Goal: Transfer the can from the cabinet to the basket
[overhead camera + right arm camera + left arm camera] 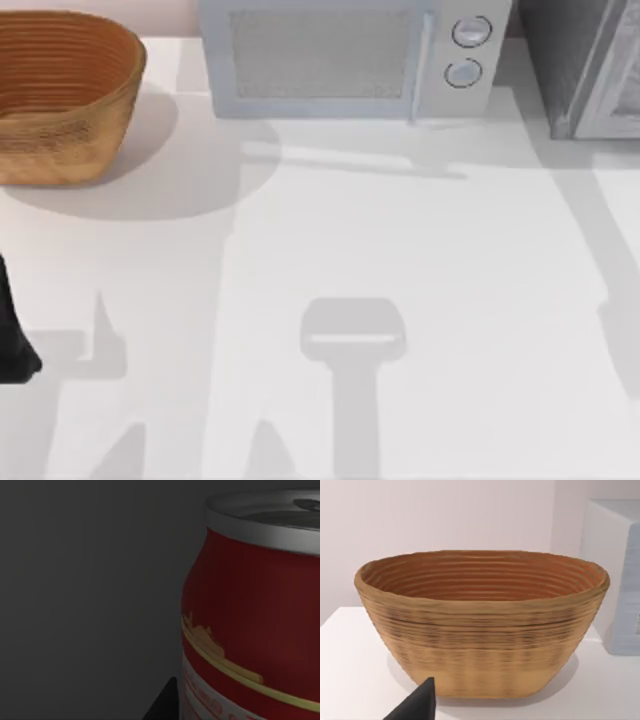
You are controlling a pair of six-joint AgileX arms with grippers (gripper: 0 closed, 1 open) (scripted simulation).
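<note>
The red can, with a yellow-and-white label and a silver top, stands upright very close in the right wrist view, against the cabinet's dark inner wall. A dark part of my right gripper sits just beside the can's lower side. The dark grey speckled cabinet stands at the table's back right, its pale door swung out. The tan wicker basket sits at the back left and holds nothing. My left gripper hangs low in front of the basket; that arm is at the left edge.
A white microwave with two round knobs stands at the back between basket and cabinet. The white table top carries only arm shadows across its middle and front.
</note>
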